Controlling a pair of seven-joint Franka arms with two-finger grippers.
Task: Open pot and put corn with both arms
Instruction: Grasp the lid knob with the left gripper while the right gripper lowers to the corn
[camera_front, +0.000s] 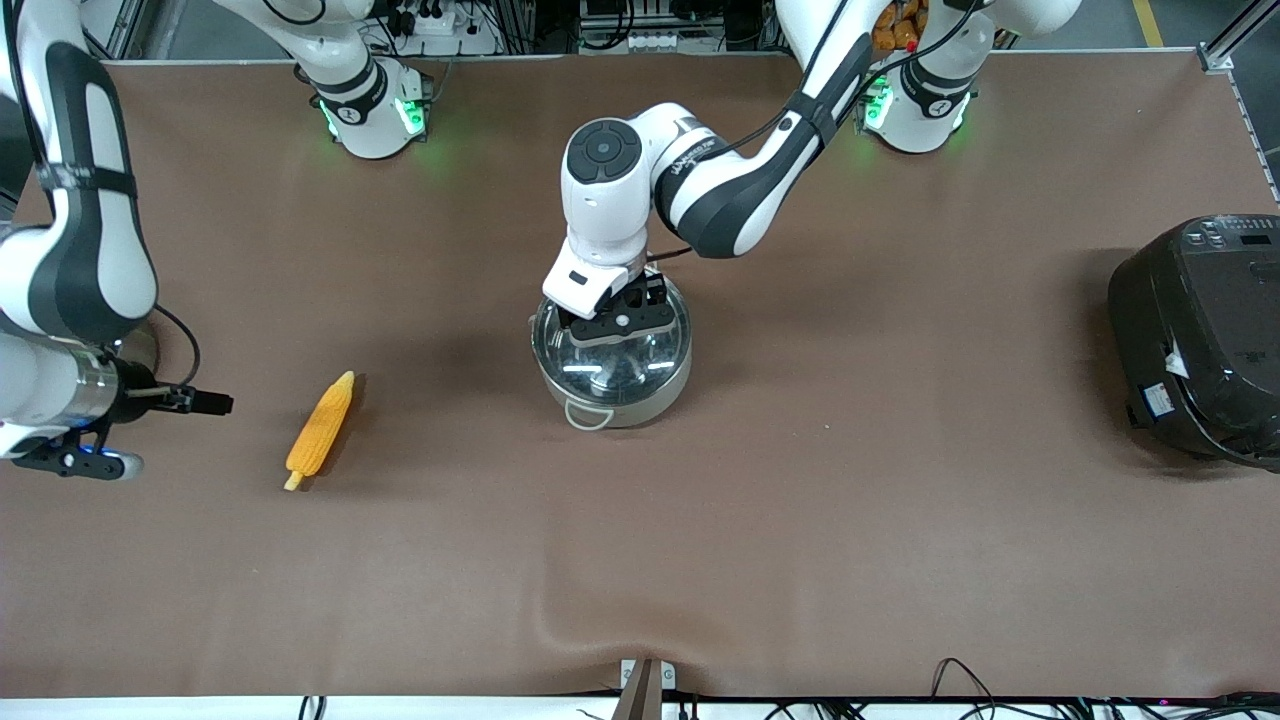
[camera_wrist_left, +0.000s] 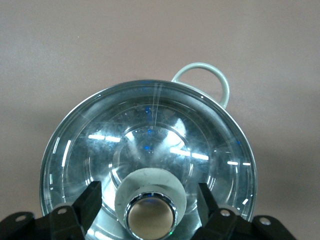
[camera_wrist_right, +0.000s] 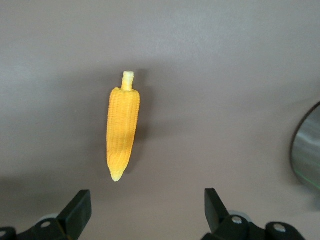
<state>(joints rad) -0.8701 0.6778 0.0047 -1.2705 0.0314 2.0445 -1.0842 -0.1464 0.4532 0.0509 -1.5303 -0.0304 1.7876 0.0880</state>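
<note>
My left gripper is down over the pot, which sits mid-table. In the left wrist view my 2 fingers stand either side of the lid's knob, w/ a gap showing on each side, so they're apart and not touching it. Lid is on the pot, clear glass w/ a steel rim; 1 loop handle pokes out past the rim, and in the front view the loop on the camera-side of the pot shows too.

My right gripper hangs over bare table at the right arm's end, fingers spread wide, holding nothing. In the front view all of that hand shows near the frame edge. This arm is moving.

The corn lies flat on the brown table, betw. the right gripper & the pot, well apart from the pot. Its pale stem tip points toward the front camera, tapered end toward the bases. Right wrist view has it whole, w/ nothing touching it.

A big black cooker sits at the left arm's end of the table, well apart from the pot.
</note>
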